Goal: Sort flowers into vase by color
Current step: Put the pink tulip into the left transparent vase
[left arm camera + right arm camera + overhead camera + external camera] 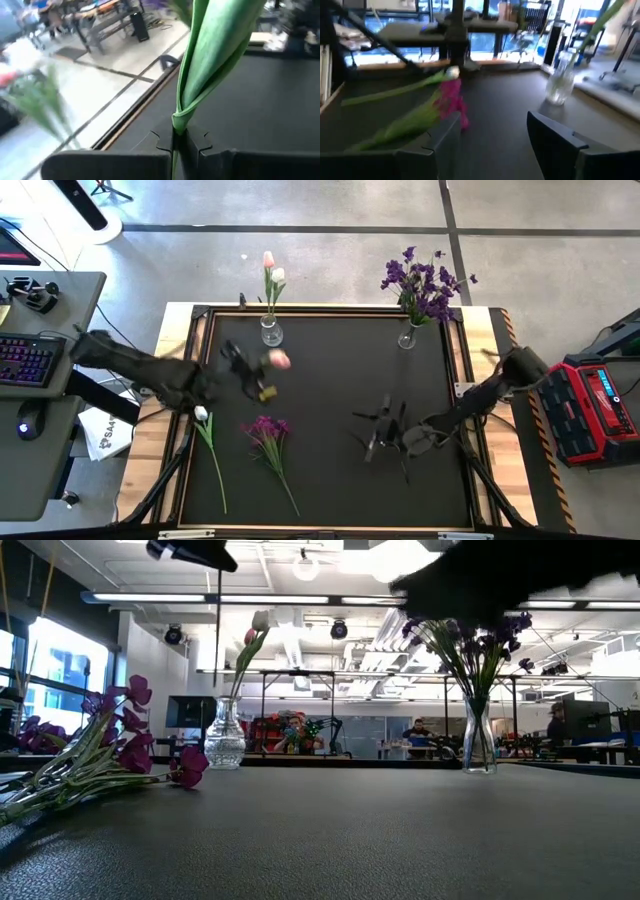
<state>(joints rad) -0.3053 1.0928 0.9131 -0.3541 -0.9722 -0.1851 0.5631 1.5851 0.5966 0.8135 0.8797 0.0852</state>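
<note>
My left gripper (pixel 250 375) hangs over the mat's left part, shut on a pink tulip (pixel 279 360) whose green leaf (pixel 210 50) rises past the fingers in the left wrist view. A clear vase (pixel 271 332) at the far edge holds a pink and a white tulip; a second vase (pixel 407 337) holds purple blooms (pixel 422 283). A white tulip (pixel 203 415) and a purple bunch (pixel 268 427) lie flat on the mat. My right gripper (pixel 385 428) is open over the mat's right part, touching nothing. My left gripper pinches the pink tulip's thin green stem (pixel 174 134) between its two fingers (pixel 192 150), just below where the folded leaf wraps the stem. The flower is lifted clear of the mat, and its bud (pixel 279 360) points toward the table's right.
The black mat sits inside a raised frame (pixel 465 360) on a wooden table. In the right wrist view the purple bunch (pixel 451 97) and the white bud (pixel 452 72) lie ahead, with a vase (pixel 560 80) beyond. A keyboard desk (pixel 40 360) stands to the left and a red case (pixel 600 405) to the right.
</note>
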